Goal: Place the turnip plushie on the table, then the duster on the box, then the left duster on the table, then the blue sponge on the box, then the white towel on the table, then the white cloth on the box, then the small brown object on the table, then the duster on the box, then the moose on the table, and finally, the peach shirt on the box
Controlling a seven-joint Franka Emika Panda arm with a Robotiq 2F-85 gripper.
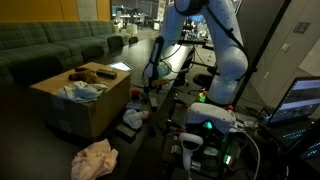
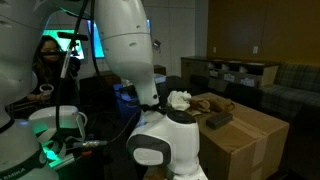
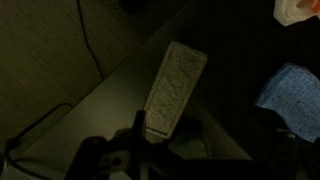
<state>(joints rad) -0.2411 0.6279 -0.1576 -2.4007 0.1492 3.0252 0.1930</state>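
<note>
The gripper (image 3: 135, 150) sits low in the wrist view with its jaws apart and nothing between them, over the table (image 3: 100, 115). Just above it in the frame, a pale oblong pad (image 3: 176, 85) lies flat on the tabletop, and a blue cloth (image 3: 290, 95) shows at the right edge. In an exterior view the box (image 1: 95, 115) stands well to the left of the arm. On it are the moose (image 1: 88, 73) and the white towel (image 1: 85, 90). The peach shirt (image 1: 95, 158) lies on the table at lower left.
</note>
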